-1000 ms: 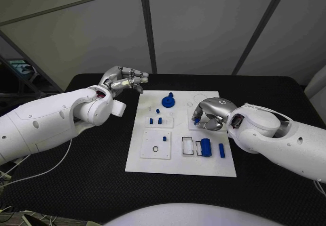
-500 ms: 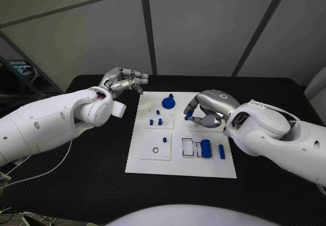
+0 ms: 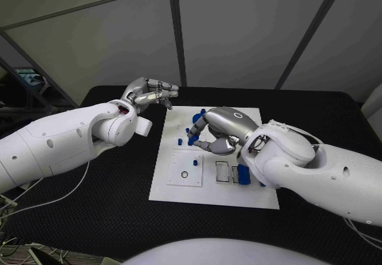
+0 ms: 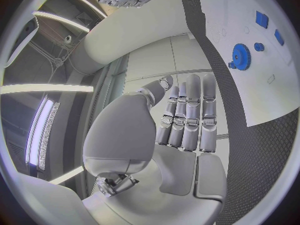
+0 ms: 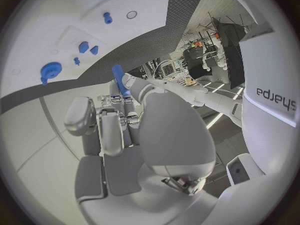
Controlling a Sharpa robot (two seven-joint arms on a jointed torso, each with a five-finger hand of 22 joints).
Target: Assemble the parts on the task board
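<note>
The white task board [image 3: 180, 193] lies in the middle of the black table. My right hand [image 3: 216, 130] hovers over the board's upper middle and pinches a slim blue peg [image 3: 191, 132] at its fingertips; the right wrist view shows the same peg [image 5: 120, 81] sticking out past the fingers [image 5: 112, 120]. A blue gear [image 3: 199, 116] stands on the board just beyond that hand. My left hand [image 3: 151, 91] hangs above the table off the board's far left corner, fingers [image 4: 187, 120] stretched out and holding nothing.
A blue cylinder [image 3: 242, 174] lies near the board's right side, partly hidden by my right arm. A small blue pin [image 3: 194, 163] stands in a square plate [image 3: 185, 170] on the left. Bare black table [image 3: 95, 204] surrounds the board.
My right hand has risen from the board's right side and swung left across it, carrying the blue peg. The left hand has stayed nearly where it was.
</note>
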